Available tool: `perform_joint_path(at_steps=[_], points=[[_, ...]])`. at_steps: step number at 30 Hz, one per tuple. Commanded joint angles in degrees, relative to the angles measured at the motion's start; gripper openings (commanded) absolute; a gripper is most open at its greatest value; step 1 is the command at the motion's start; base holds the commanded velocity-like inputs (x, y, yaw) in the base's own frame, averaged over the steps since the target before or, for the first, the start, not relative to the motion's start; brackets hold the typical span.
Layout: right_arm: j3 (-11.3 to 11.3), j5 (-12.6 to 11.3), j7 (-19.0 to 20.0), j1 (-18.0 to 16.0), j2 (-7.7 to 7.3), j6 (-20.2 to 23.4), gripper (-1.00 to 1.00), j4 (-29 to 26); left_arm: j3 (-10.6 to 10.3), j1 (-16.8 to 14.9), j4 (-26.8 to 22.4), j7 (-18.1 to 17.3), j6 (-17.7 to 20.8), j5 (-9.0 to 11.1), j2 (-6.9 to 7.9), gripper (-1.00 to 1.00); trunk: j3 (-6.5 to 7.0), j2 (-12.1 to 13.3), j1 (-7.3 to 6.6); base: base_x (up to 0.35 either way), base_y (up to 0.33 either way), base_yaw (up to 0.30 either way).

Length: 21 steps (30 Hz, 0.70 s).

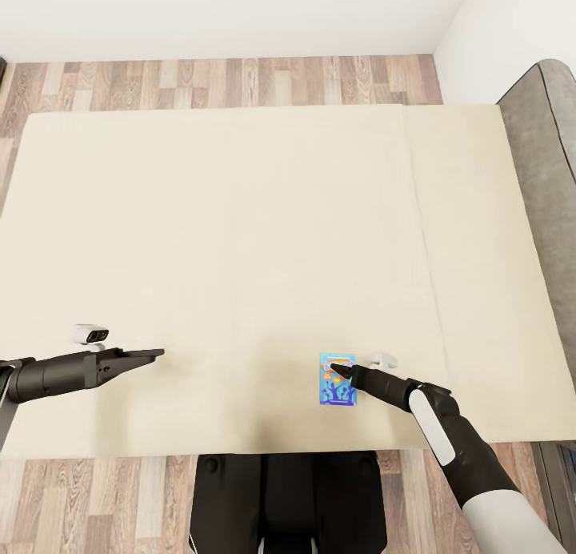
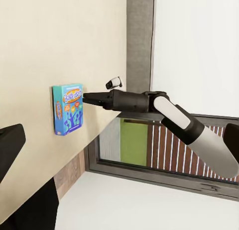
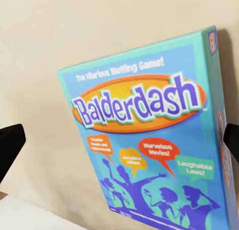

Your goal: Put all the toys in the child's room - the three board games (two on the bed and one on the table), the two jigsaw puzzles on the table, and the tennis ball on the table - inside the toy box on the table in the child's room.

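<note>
A light blue board game [image 1: 338, 382] with purple lettering lies flat on the beige bed [image 1: 240, 218], close to its near edge. My right gripper [image 1: 341, 369] hovers just over the game's top end, open; in the right wrist view the box [image 3: 149, 135] sits between the two spread fingertips [image 3: 11, 148]. The left wrist view shows the same game [image 2: 68, 109] with the right gripper [image 2: 87, 97] pointing at it. My left gripper [image 1: 157, 352] hangs open over bare mattress far to the left, holding nothing. The table, toy box, puzzles and tennis ball are out of view.
The grey headboard [image 1: 544, 178] runs along the bed's right side. A seam [image 1: 418, 242] splits the mattress into two sections. Wood-plank floor [image 1: 224, 82] lies beyond the bed, up to a white wall. A grey-framed window [image 2: 164, 160] appears in the left wrist view.
</note>
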Motion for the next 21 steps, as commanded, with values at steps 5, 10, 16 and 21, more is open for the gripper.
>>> perform_joint_path(at_steps=[5,10,16,21], points=[[0.1,-0.1,0.0,0.0,-0.04,0.2,1.0,0.0,0.0,0.0,0.0,-0.2,0.6,0.0,0.02,1.0,-0.06,-0.1,0.03,-0.001,0.001,0.0],[0.1,-0.1,0.0,0.0,-0.04,0.2,1.0,0.0,0.0,0.0,0.0,-0.2,0.6,0.0,0.02,1.0,-0.06,-0.1,0.03,0.0,0.029,0.0],[0.1,-0.1,0.0,0.0,-0.04,0.2,1.0,0.0,0.0,0.0,0.0,-0.2,0.6,0.0,0.02,1.0,-0.06,-0.1,0.03,0.0,0.026,0.0],[0.1,-0.1,0.0,0.0,-0.04,0.2,1.0,0.0,0.0,0.0,0.0,-0.2,0.6,0.0,0.02,1.0,-0.06,-0.1,0.03,0.0,0.062,0.0]])
